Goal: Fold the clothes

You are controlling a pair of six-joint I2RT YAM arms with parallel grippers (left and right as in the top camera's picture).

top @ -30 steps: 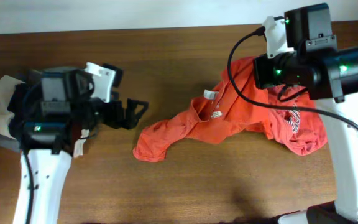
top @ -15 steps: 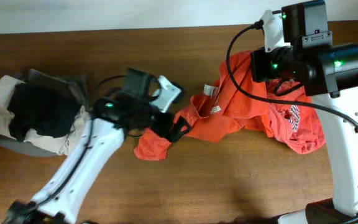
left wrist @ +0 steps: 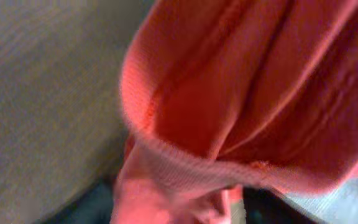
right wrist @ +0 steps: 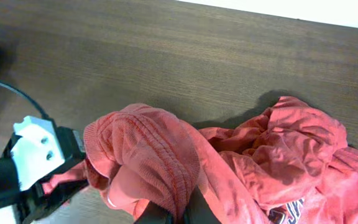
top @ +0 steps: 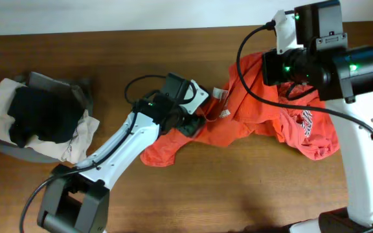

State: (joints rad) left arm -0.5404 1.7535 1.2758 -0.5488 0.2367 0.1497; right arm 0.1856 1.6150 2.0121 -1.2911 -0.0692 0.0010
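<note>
at the centre-right of the tabletop (top: 238,194): the orange-red shirt (top: 251,123) lies crumpled, one end bunched under the right arm, a loose tail trailing toward the left. no flat panel or crease visible anywhere. the right hand (right wrist: 166,216) is closed, pinching a raised ribbed fold of the shirt (right wrist view). the left hand (top: 188,123) sits at the collar edge. its wrist view is filled with blurred cloth, so i cannot tell whether it grips or only stands around the hem. a pile of beige and black cloth (top: 37,123) rests far left, apart. judgement: folding not begun; the shirt needs spreading flat first.
</note>
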